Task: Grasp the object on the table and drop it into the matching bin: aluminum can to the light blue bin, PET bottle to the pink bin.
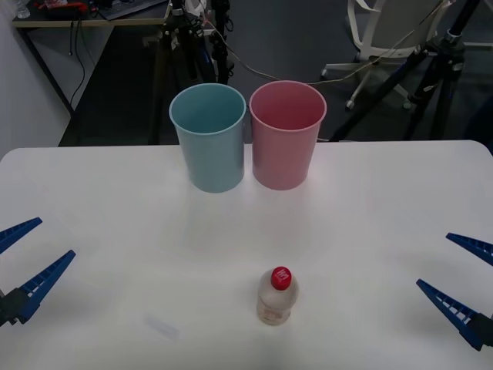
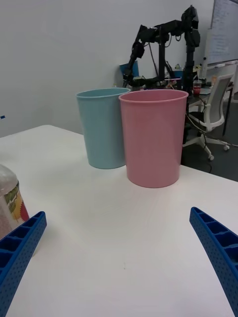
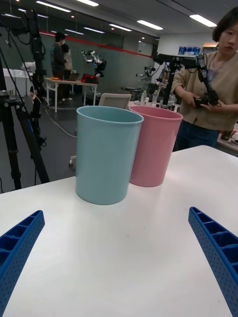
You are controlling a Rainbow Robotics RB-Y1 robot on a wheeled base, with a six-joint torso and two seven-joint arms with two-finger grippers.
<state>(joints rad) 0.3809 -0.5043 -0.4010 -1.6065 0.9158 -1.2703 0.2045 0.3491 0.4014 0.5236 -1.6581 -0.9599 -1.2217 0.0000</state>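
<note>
PET bottle (image 1: 276,297) upright, lower centre of frame on white counter (image 1: 370,231); light blue bin (image 1: 209,137) & pink bin (image 1: 286,134) side by side, upper centre; left claw (image 1: 23,258) lower left, right claw (image 1: 462,279) lower right, both spread wide, gripping nothing.

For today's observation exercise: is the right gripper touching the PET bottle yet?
Apart. In the front view, bare table separates the open right gripper from the upright PET bottle.
</note>
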